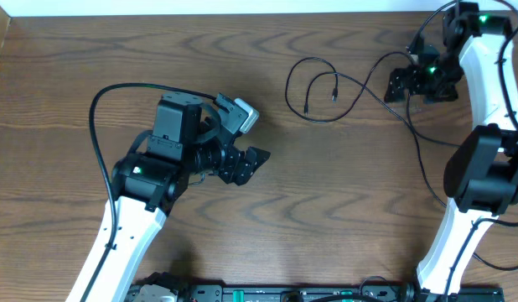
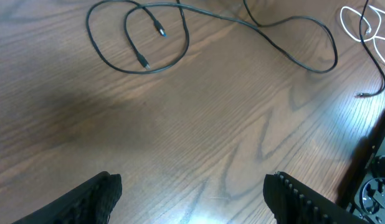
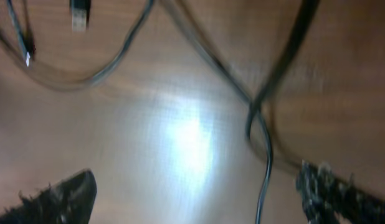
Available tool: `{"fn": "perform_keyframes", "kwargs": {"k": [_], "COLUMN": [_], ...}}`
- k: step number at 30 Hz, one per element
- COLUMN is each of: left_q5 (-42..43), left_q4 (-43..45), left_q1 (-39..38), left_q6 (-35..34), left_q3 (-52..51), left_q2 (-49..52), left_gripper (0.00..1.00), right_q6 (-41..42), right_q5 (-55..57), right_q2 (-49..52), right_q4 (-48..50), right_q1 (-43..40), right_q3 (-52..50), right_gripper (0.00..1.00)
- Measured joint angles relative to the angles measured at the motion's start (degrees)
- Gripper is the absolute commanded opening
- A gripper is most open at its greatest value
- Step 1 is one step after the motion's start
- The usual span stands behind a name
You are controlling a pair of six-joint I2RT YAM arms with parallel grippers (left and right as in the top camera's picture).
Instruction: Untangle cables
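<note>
A thin black cable [image 1: 313,80] lies looped on the wooden table at the back, its two plug ends inside the loops. It also shows in the left wrist view [image 2: 136,37], and in that view part of a white cable [image 2: 356,25] shows at the top right. My left gripper [image 1: 246,164] is open and empty, well short of the loops, its fingers wide apart in the left wrist view [image 2: 192,199]. My right gripper [image 1: 401,85] hangs over the cable's right end. In the blurred right wrist view it [image 3: 195,199] is open, with a black cable strand [image 3: 264,155] lying between its fingers.
The thicker black cable [image 1: 95,126] fixed to the left arm arcs at the left. Another black strand [image 1: 422,159] runs down beside the right arm's white base. The table's back edge is close behind the right gripper.
</note>
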Motion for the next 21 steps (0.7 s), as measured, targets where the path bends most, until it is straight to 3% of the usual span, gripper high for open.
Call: {"fn": "perform_keyframes", "kwargs": {"k": [6, 21], "left_q5": [0.0, 0.0], "left_q4": [0.1, -1.9], "left_q1": [0.0, 0.0], "left_q6": [1.2, 1.2], "left_q3": [0.0, 0.0], "left_q2": [0.9, 0.9], "left_gripper": [0.79, 0.79], "right_q6": [-2.4, -12.7], "right_q5": [0.3, 1.4], "right_q2": [0.4, 6.4], "right_q4": [11.7, 17.7], "right_q1": [4.3, 4.4], "right_q3": [-9.7, -9.5], "right_gripper": [0.99, 0.99]}}
